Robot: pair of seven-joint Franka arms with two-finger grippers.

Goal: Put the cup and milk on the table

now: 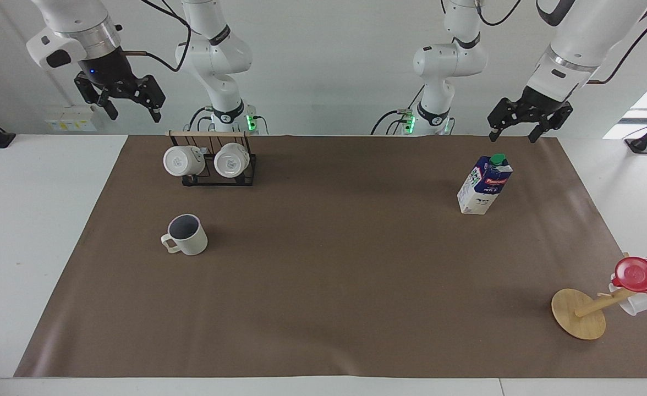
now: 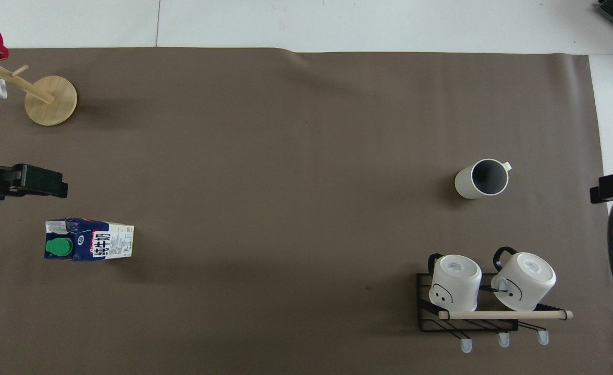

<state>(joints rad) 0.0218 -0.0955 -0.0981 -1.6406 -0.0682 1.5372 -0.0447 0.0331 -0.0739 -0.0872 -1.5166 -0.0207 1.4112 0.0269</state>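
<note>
The cup [image 1: 186, 235] stands upright on the brown sheet of the table [image 1: 323, 286] toward the right arm's end, with nothing touching it; it also shows in the overhead view [image 2: 482, 178]. The milk [image 1: 485, 184] stands upright on the sheet toward the left arm's end, green cap up, also in the overhead view [image 2: 88, 239]. My left gripper [image 1: 513, 136] [image 2: 51, 182] hangs open and empty, high over the sheet beside the milk. My right gripper [image 1: 135, 116] hangs open and empty, high over the table's margin at the right arm's end [image 2: 606, 190].
A black wire rack [image 1: 219, 179] holding two white mugs stands nearer to the robots than the cup. A wooden mug tree [image 1: 578, 313] with a red plastic cup [image 1: 645, 275] and a white mug stands at the left arm's end, farthest from the robots.
</note>
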